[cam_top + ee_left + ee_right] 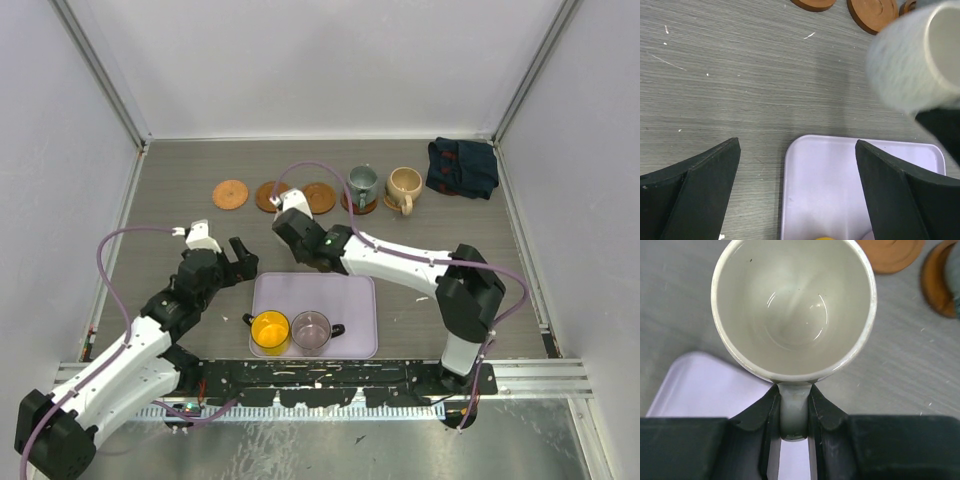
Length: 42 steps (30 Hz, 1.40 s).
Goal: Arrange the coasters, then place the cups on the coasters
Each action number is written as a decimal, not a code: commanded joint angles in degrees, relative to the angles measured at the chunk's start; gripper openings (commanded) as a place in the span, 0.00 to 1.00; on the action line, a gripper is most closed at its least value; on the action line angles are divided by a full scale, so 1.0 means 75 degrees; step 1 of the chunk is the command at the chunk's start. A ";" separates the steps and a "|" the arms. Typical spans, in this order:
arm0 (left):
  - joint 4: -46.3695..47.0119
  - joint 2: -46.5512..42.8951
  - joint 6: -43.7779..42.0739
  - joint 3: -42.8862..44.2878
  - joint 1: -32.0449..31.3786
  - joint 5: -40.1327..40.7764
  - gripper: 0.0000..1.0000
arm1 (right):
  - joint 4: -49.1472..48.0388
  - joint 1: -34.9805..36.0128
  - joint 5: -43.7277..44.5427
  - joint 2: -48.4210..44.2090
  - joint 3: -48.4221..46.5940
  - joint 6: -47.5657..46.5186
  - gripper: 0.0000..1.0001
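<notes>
My right gripper (794,392) is shut on the handle of the cream-white cup (795,305), which hangs upright and empty over the table just beyond the tray's far edge. In the left wrist view the same cup (912,55) shows blurred at the upper right. From above, the right gripper (290,228) sits near the coaster row, with the cup mostly hidden under the wrist. Bare coasters (230,194) (320,197) lie in that row. The grey-green cup (362,183) and the beige cup (404,187) each stand on a coaster. My left gripper (797,144) is open over the tray's left edge.
The lavender tray (330,292) lies in front of the arms and carries the yellow cup (270,330) and the purplish glass cup (312,330). A dark blue folded cloth (462,167) lies at the back right. Walls close in the table on three sides.
</notes>
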<state>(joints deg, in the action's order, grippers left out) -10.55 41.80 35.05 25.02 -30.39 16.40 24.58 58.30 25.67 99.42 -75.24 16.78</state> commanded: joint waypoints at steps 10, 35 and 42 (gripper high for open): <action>0.0632 0.0510 -0.0467 0.0271 -0.0027 -0.0009 0.99 | -0.2436 -0.1333 0.2055 0.1788 -0.2353 0.0782 0.01; 0.0644 0.1273 -0.0636 0.0329 -0.0026 -0.0265 0.99 | -0.1783 -0.2417 0.1484 0.2471 -0.2776 0.1415 0.01; 0.0622 0.1305 -0.0629 0.0341 -0.0027 -0.0292 0.99 | -0.1742 -0.2401 0.1289 0.2515 -0.2671 0.1631 0.01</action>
<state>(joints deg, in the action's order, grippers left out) -9.19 51.53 30.63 25.04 -30.39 14.55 16.03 39.97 34.26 121.84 -94.15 26.81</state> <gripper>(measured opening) 0.994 0.270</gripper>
